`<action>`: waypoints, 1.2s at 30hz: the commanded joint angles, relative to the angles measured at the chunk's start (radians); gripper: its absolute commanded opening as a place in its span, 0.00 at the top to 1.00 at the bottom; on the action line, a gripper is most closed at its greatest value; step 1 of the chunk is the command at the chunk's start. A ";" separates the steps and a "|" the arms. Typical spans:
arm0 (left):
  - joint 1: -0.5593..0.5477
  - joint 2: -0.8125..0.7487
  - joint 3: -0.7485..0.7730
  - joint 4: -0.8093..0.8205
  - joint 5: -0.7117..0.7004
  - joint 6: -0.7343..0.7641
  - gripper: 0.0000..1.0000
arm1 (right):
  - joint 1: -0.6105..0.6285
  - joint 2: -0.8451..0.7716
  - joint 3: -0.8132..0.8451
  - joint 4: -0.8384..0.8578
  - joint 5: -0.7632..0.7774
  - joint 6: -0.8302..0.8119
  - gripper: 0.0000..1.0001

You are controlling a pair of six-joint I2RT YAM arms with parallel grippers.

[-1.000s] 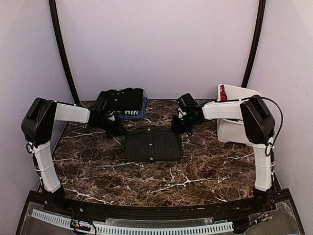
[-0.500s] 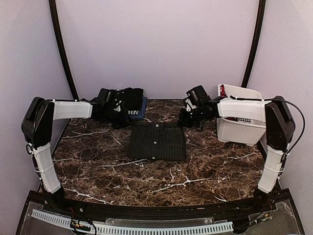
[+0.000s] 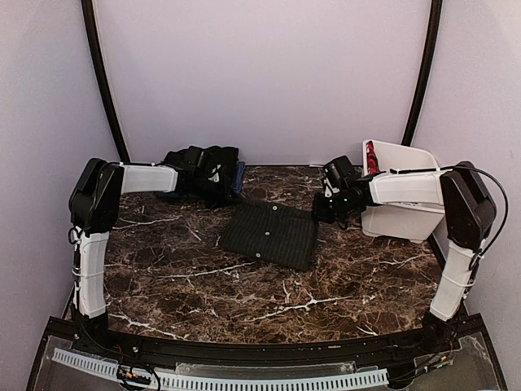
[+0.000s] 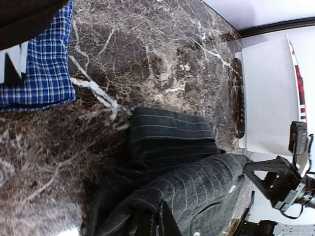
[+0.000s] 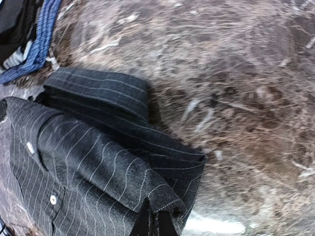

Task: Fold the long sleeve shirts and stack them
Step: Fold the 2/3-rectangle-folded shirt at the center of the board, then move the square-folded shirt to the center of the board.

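The folded pinstriped shirt (image 3: pixel 273 236) is seen on the marble table (image 3: pixel 244 301), a little behind its middle and skewed, with the left far corner turned toward the back wall. The left hand (image 4: pixel 156 221) is closed on bunched pinstriped cloth at that corner, and the right hand (image 5: pixel 151 222) is pinched together on the folded edge at the right far corner. The far edge is thus held at both ends, while the near edge lies flat on the stone. Pale buttons are shown on the upper face of the fold.

Just behind the left corner, a printed black shirt (image 3: pixel 203 163) is piled on a blue checked shirt (image 4: pixel 44 73) against the back wall. Only a narrow strip of marble is left between this pile and the pinstriped cloth. A white basket (image 3: pixel 403 159) stands at the right edge of the table, just behind the right forearm. Bare marble is seen from the shirt's near edge to the arm bases, and on both sides of the fold.
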 commanded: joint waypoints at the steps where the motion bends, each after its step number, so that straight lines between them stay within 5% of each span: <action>1: 0.001 0.060 0.084 -0.028 0.024 0.035 0.87 | -0.034 0.007 -0.014 0.023 0.040 -0.002 1.00; 3: 0.001 0.074 0.110 -0.033 0.026 0.037 0.70 | -0.034 -0.001 -0.014 0.002 0.069 -0.007 0.93; 8: 0.005 0.044 0.155 -0.112 -0.027 0.070 0.42 | -0.024 -0.099 -0.048 -0.035 0.133 -0.008 0.57; 15: 0.008 -0.142 -0.051 -0.073 -0.119 0.061 0.30 | 0.099 -0.140 0.016 -0.066 0.204 -0.056 0.53; 20: -0.020 -0.205 -0.263 0.048 -0.079 0.014 0.40 | 0.137 0.032 0.212 -0.077 0.140 -0.147 0.55; 27: -0.082 -0.244 -0.468 0.195 -0.100 -0.086 0.67 | 0.138 0.267 0.419 -0.078 0.100 -0.273 0.55; 36: -0.181 -0.338 -0.650 0.307 -0.124 -0.190 0.74 | 0.054 0.355 0.400 -0.083 0.094 -0.300 0.55</action>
